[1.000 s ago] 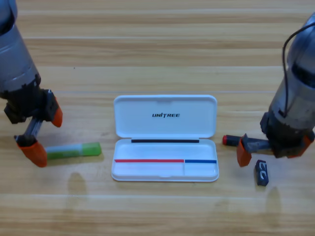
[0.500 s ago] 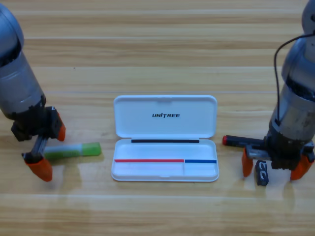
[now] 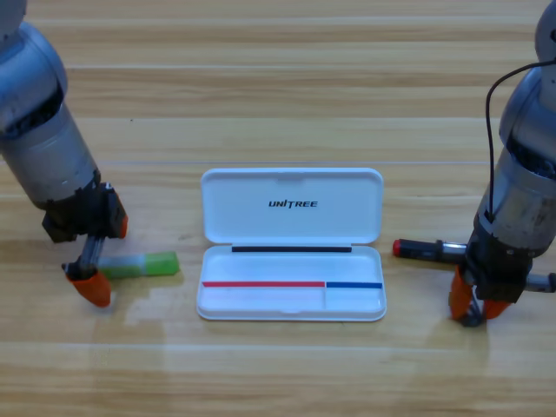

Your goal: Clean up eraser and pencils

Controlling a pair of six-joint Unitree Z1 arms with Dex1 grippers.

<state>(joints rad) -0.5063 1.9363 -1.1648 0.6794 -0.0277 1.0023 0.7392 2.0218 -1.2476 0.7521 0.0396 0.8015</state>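
Open white case (image 3: 292, 243) sits mid-table (image 3: 278, 95), lid flat toward the far side, tray toward the near edge. Wide bare wood behind the case up to the top edge, and a clear strip along the near edge; side room is tighter, with an arm on each flank. Left arm enters from the upper left corner; left gripper (image 3: 97, 257) is down at the table left of the case, jaws spread apart, one orange tip low near the table, the other higher by the wrist. Green pencil (image 3: 139, 265) lies flat, roughly parallel to the case's long side, bright cap end pointing at the case and just short of it; its pale end sits between the spread jaws, touching or not, cannot tell. Nothing clenched there. Right arm comes down the right edge; right gripper (image 3: 476, 302) points down at the table right of the case, orange jaws close together over the eraser (image 3: 470, 319), of which only a dark sliver shows under the tips; grasping it or just on it, cannot tell. Black pencil (image 3: 427, 249) lies flat just behind that gripper, red end toward the case, middle hidden under the wrist.
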